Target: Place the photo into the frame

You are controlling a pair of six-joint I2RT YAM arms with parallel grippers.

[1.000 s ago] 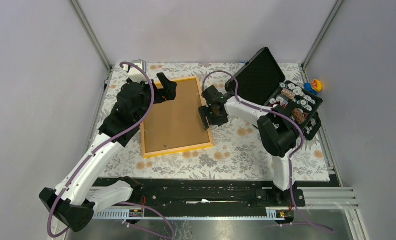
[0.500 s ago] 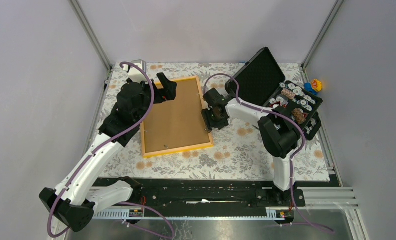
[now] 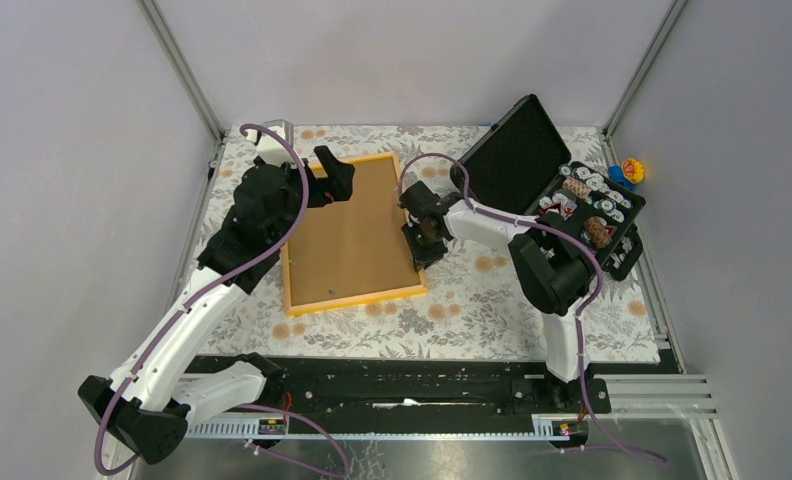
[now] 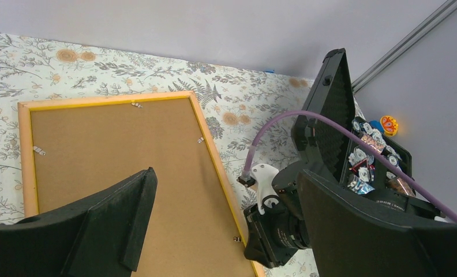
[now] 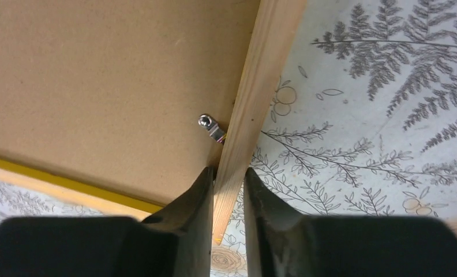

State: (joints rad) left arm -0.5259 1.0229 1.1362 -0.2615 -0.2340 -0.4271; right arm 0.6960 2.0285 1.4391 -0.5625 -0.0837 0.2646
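A second ago the right end effector hangs half open just off the right rail of the thin orange-yellow rectangular picture frame. Now it sits on that rail, its two fingers narrowed until one presses each side of the wood, the inner one just beside a small metal clip. The left end effector has not moved and stays spread wide, holding nothing. The frame has not shifted either. It lies back-up on the floral tabletop, below the left end effector and reaching across to the right one. There is one frame, filled by one plain brown backing board. The left wrist view shows four clips along its edges. One open black hard case stands behind and to the right of the right end effector.
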